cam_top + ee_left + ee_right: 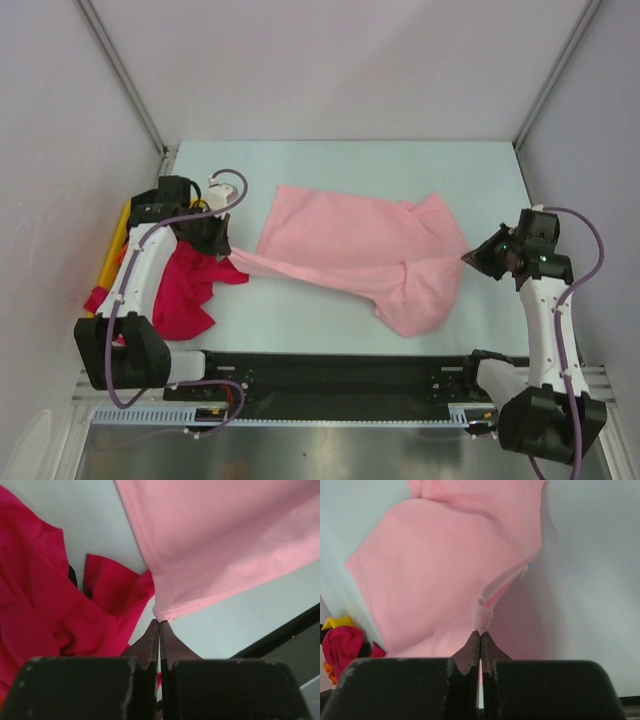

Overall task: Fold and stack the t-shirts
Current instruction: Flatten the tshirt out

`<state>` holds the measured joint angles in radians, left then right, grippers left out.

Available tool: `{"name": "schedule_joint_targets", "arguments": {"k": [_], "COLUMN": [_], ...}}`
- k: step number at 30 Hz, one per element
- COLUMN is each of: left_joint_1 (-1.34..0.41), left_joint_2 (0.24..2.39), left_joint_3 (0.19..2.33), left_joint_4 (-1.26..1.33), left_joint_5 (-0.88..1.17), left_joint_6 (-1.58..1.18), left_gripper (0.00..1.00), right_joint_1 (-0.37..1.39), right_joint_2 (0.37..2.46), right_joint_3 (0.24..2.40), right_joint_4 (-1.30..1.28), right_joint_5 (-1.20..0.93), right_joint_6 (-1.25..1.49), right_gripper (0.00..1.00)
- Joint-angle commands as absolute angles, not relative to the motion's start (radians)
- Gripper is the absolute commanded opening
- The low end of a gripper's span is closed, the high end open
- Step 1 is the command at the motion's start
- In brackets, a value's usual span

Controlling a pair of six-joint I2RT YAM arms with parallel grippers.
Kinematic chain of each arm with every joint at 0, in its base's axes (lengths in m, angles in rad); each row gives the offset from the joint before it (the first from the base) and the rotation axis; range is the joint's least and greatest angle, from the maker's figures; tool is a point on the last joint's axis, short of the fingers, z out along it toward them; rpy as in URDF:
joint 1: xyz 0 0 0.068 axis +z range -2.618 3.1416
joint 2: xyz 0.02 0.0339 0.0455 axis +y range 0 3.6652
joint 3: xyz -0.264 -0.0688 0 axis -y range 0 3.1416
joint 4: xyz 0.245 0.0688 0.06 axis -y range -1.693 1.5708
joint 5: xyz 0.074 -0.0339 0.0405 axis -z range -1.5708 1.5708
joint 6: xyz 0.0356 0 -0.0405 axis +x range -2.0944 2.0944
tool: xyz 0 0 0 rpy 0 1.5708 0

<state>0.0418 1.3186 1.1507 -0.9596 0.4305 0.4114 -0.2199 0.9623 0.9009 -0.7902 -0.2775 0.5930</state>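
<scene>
Nearest us, at the near edge of the table (330,160), we counted two arms with one gripper each. The left gripper (159,625) was clenched, its tips pressed together on a hemmed corner of the pink t-shirt (360,250). The right gripper (480,634) was clamped just as tight, pinching a small bunched fold of the same shirt's edge.

A little farther in, at the near left, lay one magenta-red t-shirt (185,290). It was a crumpled heap partly under the left arm and just beside the pinched pink corner. We could not tell whether the two cloths touched. In the right wrist view a sliver of orange cloth (328,670) showed at the bottom of that heap, too small for us to say more.

We saw one pink t-shirt, light, soft and plain. It was drawn out crosswise over the middle of the table between the two grippers. Its near left edge was pulled into a straight, taut line running to the left gripper. Right of centre a rounded lobe hung toward the near edge. A flatter panel spread toward the far side, and the right end was rumpled into folds.

Beyond the heap, along the table's left edge, we counted one yellow tray (115,245), largely hidden by the left arm.
</scene>
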Motion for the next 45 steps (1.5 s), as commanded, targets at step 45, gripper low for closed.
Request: {"name": "schedule_joint_targets", "arguments": {"k": [45], "left_joint_1": [0.054], "left_joint_2": [1.374], "left_joint_3": [2.065], "left_joint_4": [-0.922], "left_joint_5": [0.371], "left_joint_6": [0.212], "left_gripper": [0.0], "right_joint_1": [-0.143], "right_joint_2": [1.005], "right_joint_3": [1.562], "right_joint_4": [-0.673], "right_joint_5": [-0.041], "right_joint_6": [0.592], "right_gripper": [0.0]}}
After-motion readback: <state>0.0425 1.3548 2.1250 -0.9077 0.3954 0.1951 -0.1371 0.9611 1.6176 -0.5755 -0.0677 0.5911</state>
